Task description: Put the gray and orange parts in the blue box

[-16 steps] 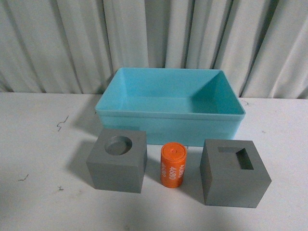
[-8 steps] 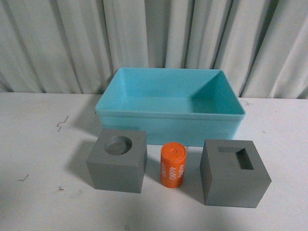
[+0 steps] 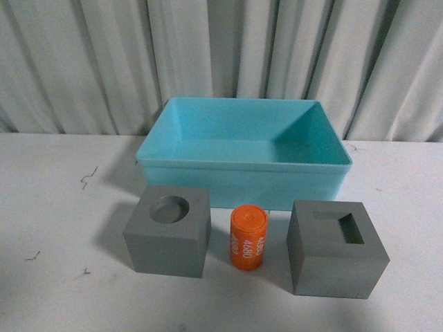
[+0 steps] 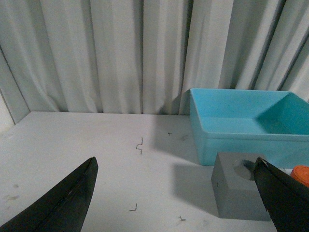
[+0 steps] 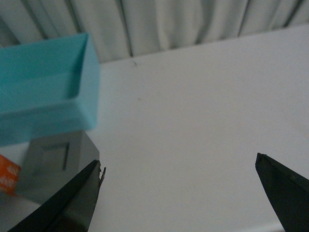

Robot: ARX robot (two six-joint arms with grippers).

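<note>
Right now you have all three parts standing on the white table (image 3: 55,207), in a row on the near side of the blue box (image 3: 242,166), and none is inside it. The gray cube with the round hole (image 3: 168,238) is on the left. The orange cylinder (image 3: 248,238) stands upright in the middle, white digits on its side. The gray cube with the rectangular hole (image 3: 337,249) is on the right. Small gaps separate the three. A pleated curtain (image 3: 104,62) hangs behind the box at the far edge. Your left gripper (image 4: 176,161) has its jaws spread wide with nothing between them, and your right gripper (image 5: 177,160) is likewise spread and empty. Neither arm shows in the front view.
</note>
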